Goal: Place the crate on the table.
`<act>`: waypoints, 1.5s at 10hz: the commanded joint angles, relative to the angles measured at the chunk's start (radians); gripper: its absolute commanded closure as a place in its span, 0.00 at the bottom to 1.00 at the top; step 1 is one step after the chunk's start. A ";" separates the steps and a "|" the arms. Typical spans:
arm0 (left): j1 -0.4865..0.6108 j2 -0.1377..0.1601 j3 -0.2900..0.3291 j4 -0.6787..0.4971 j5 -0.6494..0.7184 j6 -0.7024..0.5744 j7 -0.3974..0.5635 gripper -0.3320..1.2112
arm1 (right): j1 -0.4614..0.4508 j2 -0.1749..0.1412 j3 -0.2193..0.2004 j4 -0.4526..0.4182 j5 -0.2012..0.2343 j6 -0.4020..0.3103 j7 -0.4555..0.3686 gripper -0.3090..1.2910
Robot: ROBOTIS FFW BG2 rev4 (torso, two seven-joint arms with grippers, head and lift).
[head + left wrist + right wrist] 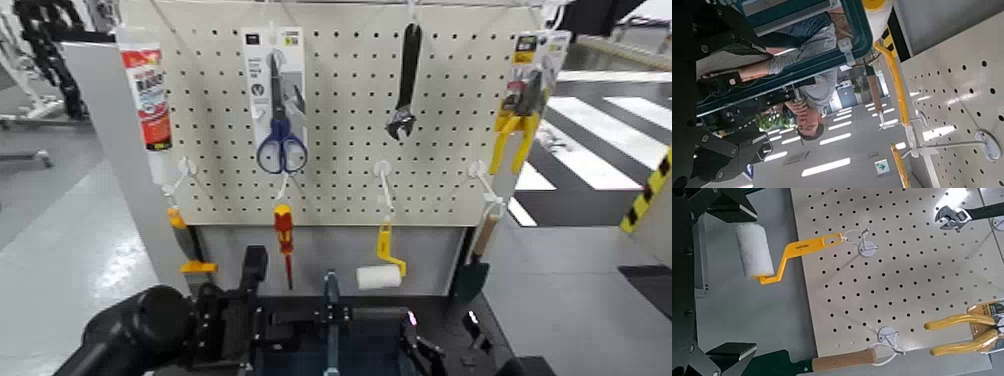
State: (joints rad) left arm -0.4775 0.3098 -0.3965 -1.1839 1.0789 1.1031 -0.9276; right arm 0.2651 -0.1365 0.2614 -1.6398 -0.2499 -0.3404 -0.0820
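The crate (300,348) is a dark blue-grey bin with an upright blue centre handle (330,298). It sits low in the head view, between my two arms and in front of the pegboard. My left gripper (245,300) is open at its left rim, which shows as a teal band in the left wrist view (856,35). My right gripper (425,350) is open beside the crate's right side; in the right wrist view (727,278) its fingers frame a dark edge. The black table (440,300) lies just behind the crate, under the pegboard.
The cream pegboard (340,190) stands close ahead. It holds scissors (280,130), a wrench (405,80), yellow pliers (515,130), a screwdriver (284,240) and a paint roller (378,275). The roller (754,251) hangs just above the table. A person (809,86) shows beyond the crate.
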 commanded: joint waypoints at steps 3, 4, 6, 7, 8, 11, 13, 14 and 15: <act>0.132 -0.018 0.163 -0.183 -0.057 -0.019 0.159 0.50 | 0.010 0.000 -0.005 -0.009 0.000 0.009 -0.004 0.28; 0.177 -0.026 0.199 -0.237 -0.057 -0.031 0.200 0.50 | 0.011 0.002 -0.008 -0.012 0.000 0.009 -0.004 0.28; 0.273 -0.041 0.268 -0.370 -0.062 -0.068 0.303 0.43 | 0.013 0.002 -0.010 -0.018 0.001 0.014 -0.004 0.28; 0.324 -0.047 0.292 -0.438 -0.076 -0.105 0.380 0.41 | 0.016 0.003 -0.013 -0.020 0.001 0.015 -0.004 0.28; 0.370 -0.055 0.315 -0.490 -0.103 -0.144 0.447 0.41 | 0.016 0.002 -0.013 -0.021 0.003 0.015 -0.004 0.28; 0.507 -0.066 0.317 -0.585 -0.240 -0.456 0.512 0.41 | 0.020 0.003 -0.019 -0.026 0.004 0.017 -0.004 0.28; 0.580 -0.074 0.329 -0.612 -0.366 -0.585 0.530 0.41 | 0.025 0.003 -0.024 -0.031 0.004 0.015 -0.004 0.28; 0.612 -0.084 0.338 -0.612 -0.410 -0.628 0.526 0.42 | 0.026 0.005 -0.025 -0.032 0.006 0.015 -0.004 0.28; 0.651 -0.087 0.343 -0.623 -0.499 -0.703 0.529 0.42 | 0.029 0.006 -0.027 -0.037 0.008 0.015 -0.004 0.28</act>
State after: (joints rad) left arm 0.1496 0.2256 -0.0576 -1.8015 0.6291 0.4432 -0.3998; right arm 0.2932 -0.1317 0.2356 -1.6745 -0.2434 -0.3250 -0.0859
